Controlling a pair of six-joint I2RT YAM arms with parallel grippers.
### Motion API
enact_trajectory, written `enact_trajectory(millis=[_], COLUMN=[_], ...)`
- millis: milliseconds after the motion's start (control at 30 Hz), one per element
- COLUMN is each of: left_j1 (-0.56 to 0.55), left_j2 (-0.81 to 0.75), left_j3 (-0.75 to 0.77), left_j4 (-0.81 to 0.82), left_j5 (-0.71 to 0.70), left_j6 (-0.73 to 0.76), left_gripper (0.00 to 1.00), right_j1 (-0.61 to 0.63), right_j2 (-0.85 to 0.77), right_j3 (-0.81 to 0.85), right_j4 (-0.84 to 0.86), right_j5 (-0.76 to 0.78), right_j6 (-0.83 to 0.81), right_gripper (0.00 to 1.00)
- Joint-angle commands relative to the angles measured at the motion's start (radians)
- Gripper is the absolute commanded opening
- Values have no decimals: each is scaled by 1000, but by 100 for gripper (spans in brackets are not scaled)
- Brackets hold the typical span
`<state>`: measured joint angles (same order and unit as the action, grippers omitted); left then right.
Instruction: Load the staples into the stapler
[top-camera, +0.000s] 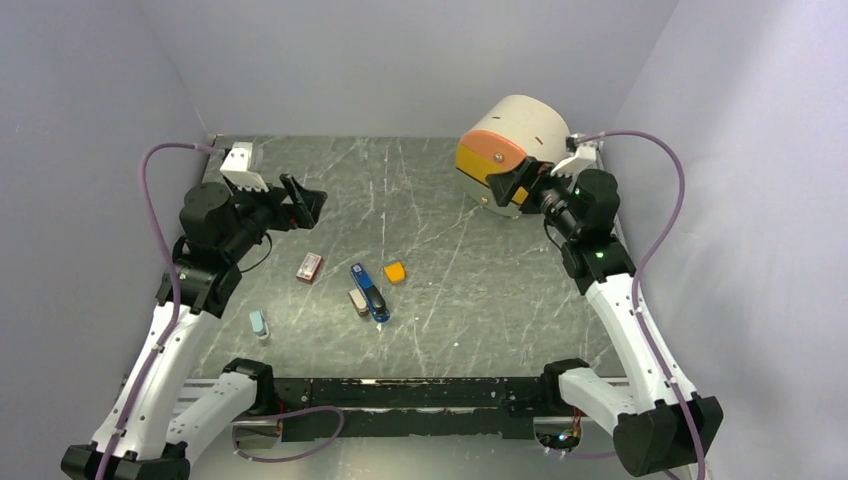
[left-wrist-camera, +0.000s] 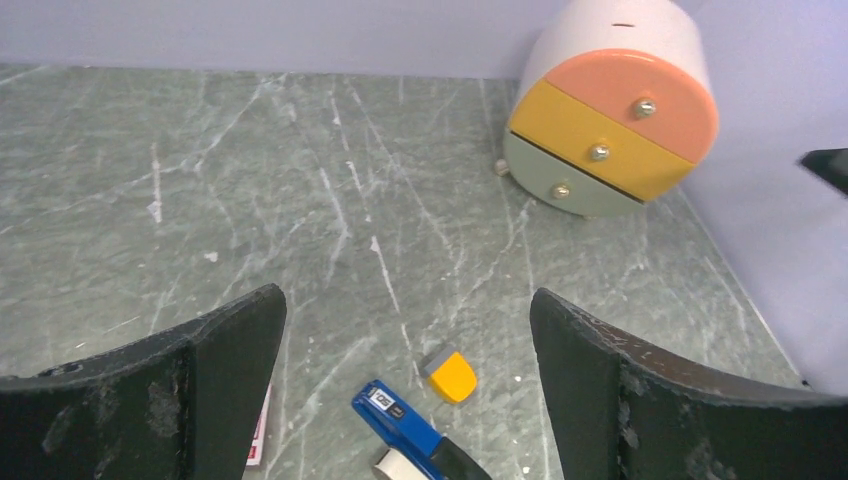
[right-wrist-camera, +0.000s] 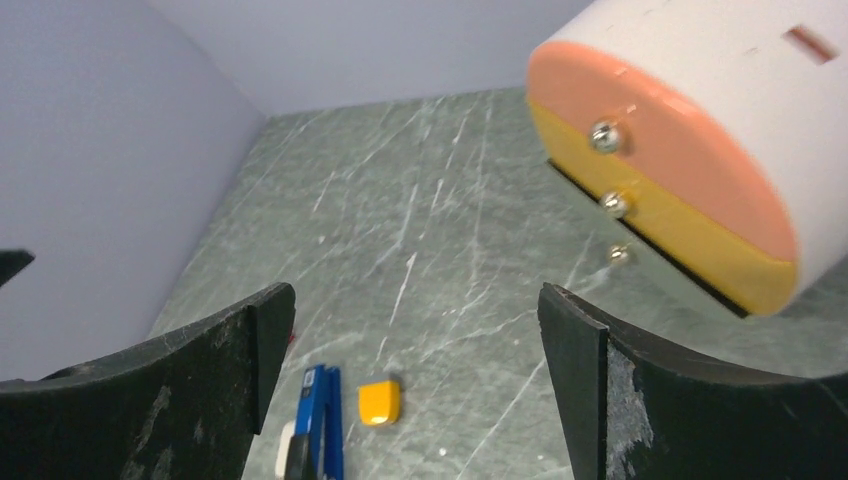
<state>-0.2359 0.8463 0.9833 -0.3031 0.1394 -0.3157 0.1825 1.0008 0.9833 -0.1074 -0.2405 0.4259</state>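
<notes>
Pale lilac walls enclosed a grey-green marbled table (top-camera: 480, 300) on three sides. Left end effector (top-camera: 303, 203) was found raised over the table's left rear part, its jaws spread wide with nothing between them. Right end effector (top-camera: 517, 183) was found raised at the right rear, close in front of a round white drawer unit (top-camera: 520, 125), its jaws likewise wide and holding nothing.

The stapler (top-camera: 371, 293), blue with a dark end, lay flat near the middle of the table, well apart from both end effectors. A small cream-white block lay on the table just beside the stapler on its left; whether the two touched could not be told.

Other items noted: a small red-and-white box (top-camera: 309, 266) lay to the left of the stapler, and an orange-yellow block (top-camera: 395, 272) lay to its right, both near it but apart. A small pale blue-grey item (top-camera: 258, 323) lay beside the left arm. The drawer unit showed peach, yellow and green fronts, each with a metal knob, and sat tilted against the right rear corner.
</notes>
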Motion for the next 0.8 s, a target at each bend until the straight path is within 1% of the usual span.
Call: enact_trajectory(millis=[0, 67, 133, 233, 367, 400, 467, 500, 567, 600, 667, 733, 767], left_j1=[13, 13, 14, 15, 15, 15, 15, 15, 15, 15, 15, 15, 15], left_j2=[-41, -57, -70, -95, -102, -88, -27, 6, 70, 91, 102, 94, 89], left_j3=[-21, -27, -30, -35, -76, -75, -56, -45, -38, -49, -90, -130, -145], left_j4=[105, 126, 129, 83, -38, -80, -205, -251, -317, -321, -299, -288, -289], left_j5=[146, 196, 216, 155, 9, -5, 17, 38, 68, 92, 103, 64, 32], left_j6=[-38, -49, -59, -89, -160, -169, -167, -171, -197, -211, -259, -310, -330], left_gripper=[97, 97, 97, 97, 97, 97, 95, 93, 90, 87, 84, 84, 84], right_j1=[74, 152, 247, 375, 507, 538, 591, 615, 664, 685, 711, 726, 732], right_j2=[-14, 10, 46, 98, 146, 167, 220, 252, 311, 335, 394, 452, 476], right_j3=[-59, -52, -39, -46, -84, -83, -74, -68, -66, -71, -69, -52, -41], right_j4=[117, 110, 86, 70, 83, 74, 51, 34, 23, 18, -9, -47, -64], right_j5=[-74, -58, -29, 15, 74, 100, 158, 182, 231, 283, 355, 411, 432], right_j6=[24, 6, -12, -13, 21, 26, 43, 60, 98, 118, 154, 181, 188], right_gripper=[96, 96, 93, 89, 86, 85, 81, 78, 60, 54, 46, 38, 37])
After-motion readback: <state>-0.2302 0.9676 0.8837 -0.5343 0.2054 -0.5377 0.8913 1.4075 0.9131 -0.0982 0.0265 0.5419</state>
